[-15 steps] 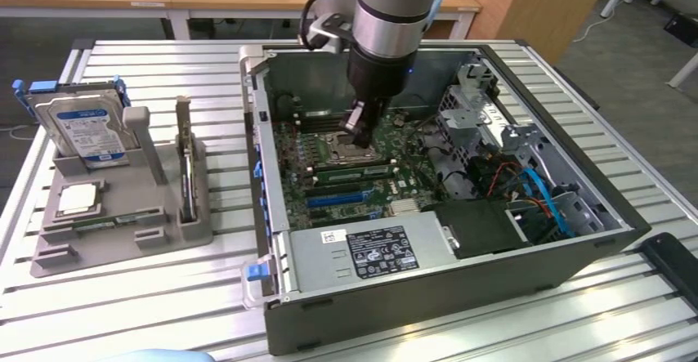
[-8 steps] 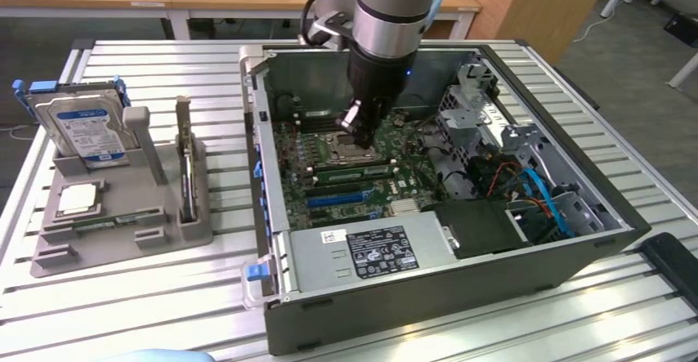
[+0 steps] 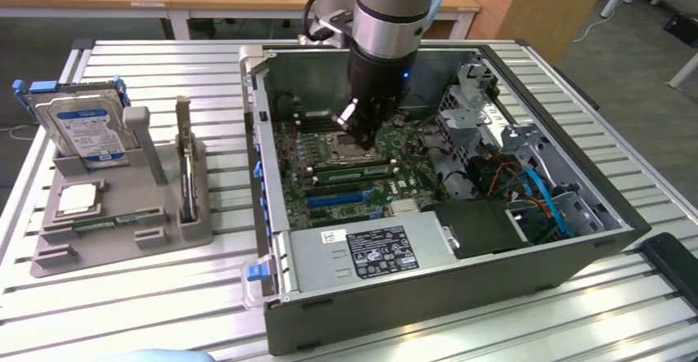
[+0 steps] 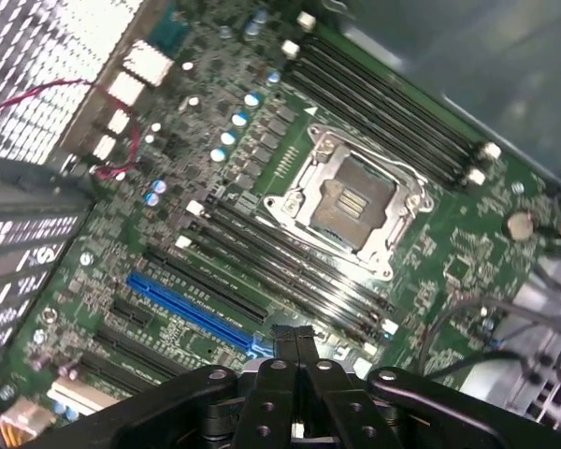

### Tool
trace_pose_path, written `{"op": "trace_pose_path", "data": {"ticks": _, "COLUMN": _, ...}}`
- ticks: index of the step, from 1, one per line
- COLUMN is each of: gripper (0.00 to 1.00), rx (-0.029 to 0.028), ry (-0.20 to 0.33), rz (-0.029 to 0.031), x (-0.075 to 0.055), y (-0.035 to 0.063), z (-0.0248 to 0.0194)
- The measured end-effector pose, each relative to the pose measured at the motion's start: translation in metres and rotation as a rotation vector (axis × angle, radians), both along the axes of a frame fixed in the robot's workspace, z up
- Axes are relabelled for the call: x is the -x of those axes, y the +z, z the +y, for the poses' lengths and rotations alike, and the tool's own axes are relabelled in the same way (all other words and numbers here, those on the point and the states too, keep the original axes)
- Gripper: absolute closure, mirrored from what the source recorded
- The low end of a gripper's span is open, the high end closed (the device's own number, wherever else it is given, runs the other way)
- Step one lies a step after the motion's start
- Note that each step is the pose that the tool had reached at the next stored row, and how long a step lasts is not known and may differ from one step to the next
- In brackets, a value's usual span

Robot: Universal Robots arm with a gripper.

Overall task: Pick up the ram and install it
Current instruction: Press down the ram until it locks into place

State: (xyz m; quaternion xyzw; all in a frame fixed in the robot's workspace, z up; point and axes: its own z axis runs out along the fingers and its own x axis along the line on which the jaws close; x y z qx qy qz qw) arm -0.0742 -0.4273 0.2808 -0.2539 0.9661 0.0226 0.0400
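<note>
My gripper [image 3: 351, 137] hangs inside the open computer case [image 3: 567, 256], low over the motherboard [image 3: 327, 190] beside the empty CPU socket [image 3: 340, 145]. In the wrist view its black fingers [image 4: 294, 339] are pressed together with nothing between them. They sit just above the long black memory slots [image 4: 290, 271] below the socket [image 4: 351, 201]. A green strip [image 3: 349, 170] runs along those slots; I cannot tell whether it is a seated stick. One ram [image 3: 109, 221], a thin green stick, lies flat in the grey holder [image 3: 163, 239] at the exterior view's left.
The holder also carries a blue-labelled hard drive [image 3: 82, 129], a square silver CPU [image 3: 77, 200] and a thin dark board standing on edge [image 3: 188, 174]. Inside the case are a power supply [image 3: 371, 252], blue cables [image 3: 545, 198] and a drive cage [image 3: 480, 100]. A second bank of slots [image 4: 393, 103] lies beyond the socket.
</note>
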Motion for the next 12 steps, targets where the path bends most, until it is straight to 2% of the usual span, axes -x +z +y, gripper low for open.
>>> {"op": "trace_pose_path", "data": {"ticks": 12, "gripper": 0.90, "rx": -0.0001, "ry": -0.199, "rz": 0.0000, "x": 0.0000, "y": -0.0003, "z": 0.0000}}
